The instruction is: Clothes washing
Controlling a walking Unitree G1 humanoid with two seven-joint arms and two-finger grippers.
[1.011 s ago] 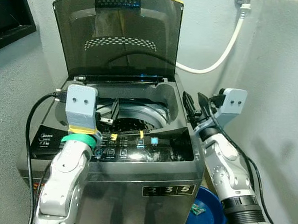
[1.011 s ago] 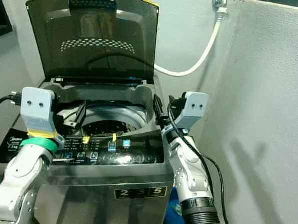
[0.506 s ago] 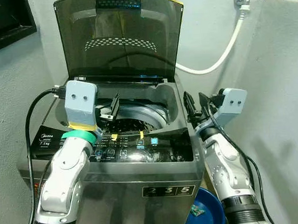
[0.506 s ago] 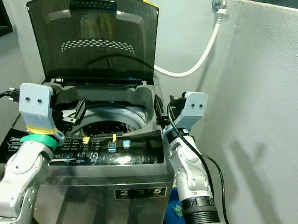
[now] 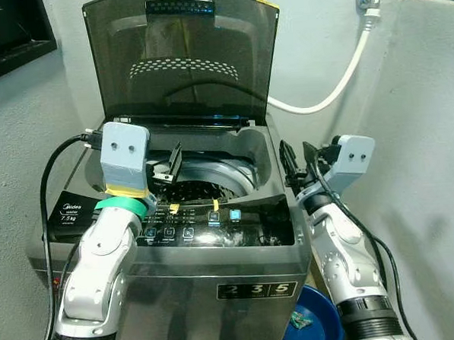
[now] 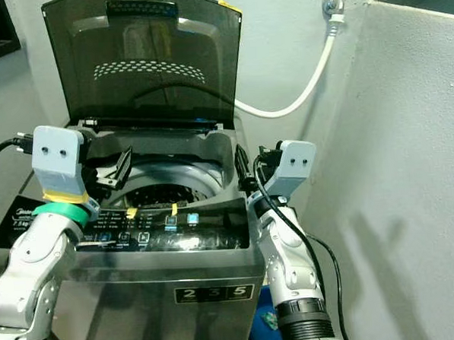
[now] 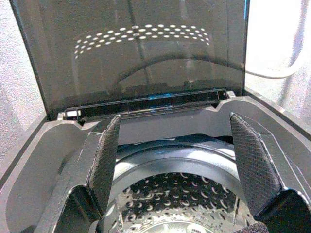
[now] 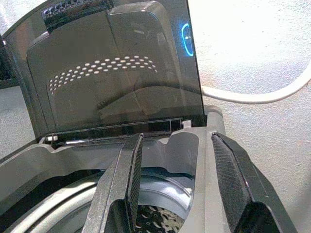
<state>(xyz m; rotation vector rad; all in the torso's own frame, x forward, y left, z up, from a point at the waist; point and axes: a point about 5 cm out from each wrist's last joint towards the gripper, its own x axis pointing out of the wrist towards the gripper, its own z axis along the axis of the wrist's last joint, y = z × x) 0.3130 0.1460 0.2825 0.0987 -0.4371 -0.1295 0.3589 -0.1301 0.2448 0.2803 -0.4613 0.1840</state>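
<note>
The washing machine point(image 5: 215, 239) filled the centre of the head views with its smoked lid point(image 5: 179, 54) standing raised at the top of the frame, and the perforated drum point(image 7: 180, 194) showed bare metal wherever it could be seen, with no clothes visible in it, though a piece of cloth lay in the blue basin at the lower right. The left gripper point(image 5: 166, 167) hovered at centre-left over the drum opening, fingers point(image 7: 108, 160) spread wide and holding nothing, while the right gripper point(image 5: 297, 165) sat at centre-right by the tub's rim, likewise spread and empty. Judging by this, only the lid-opening was done; loading laundry, closing up and starting a cycle on the control panel point(image 5: 214, 224) all appeared to remain.
</note>
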